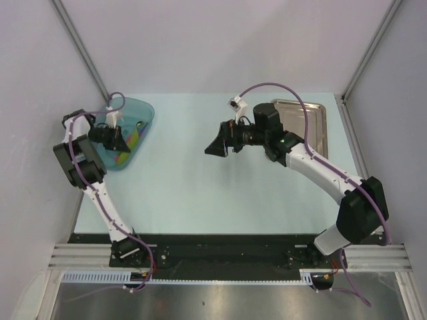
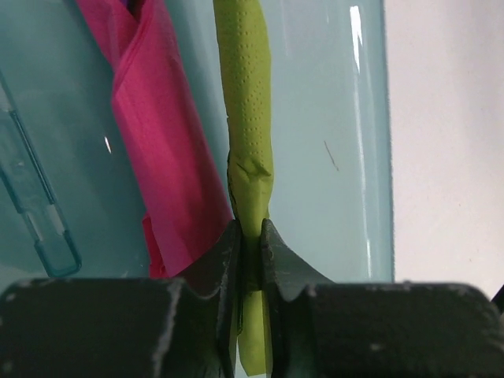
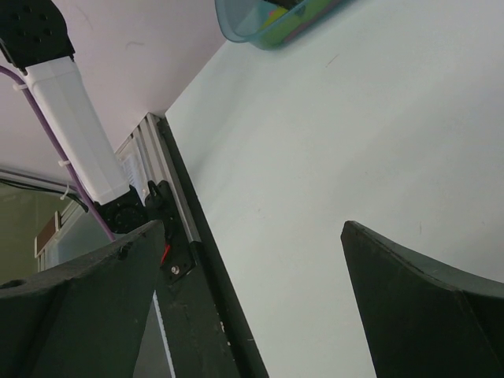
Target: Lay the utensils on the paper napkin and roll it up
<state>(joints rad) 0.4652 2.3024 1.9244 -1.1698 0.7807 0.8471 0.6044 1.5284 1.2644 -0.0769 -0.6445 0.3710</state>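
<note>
Pale green table (image 1: 200, 193) below me, grey walls around it. At ten o'clock sits the teal plastic tub (image 1: 148, 115). My left claw (image 2: 250, 236) is down inside it, clenched on the rolled olive-green paper napkin (image 2: 246, 94), which lies just beside a pink rolled napkin (image 2: 161, 157). My right claw (image 1: 217, 145) hangs over the table's middle, jaws spread wide, grasping nothing. A steel tray (image 1: 313, 110) lies at two o'clock.

The pale mint surface (image 1: 200, 190) carries a teal translucent tub (image 1: 149, 113) at its far left corner and a silver metal tray (image 1: 316, 127) at its far right corner, well apart from each other.
</note>
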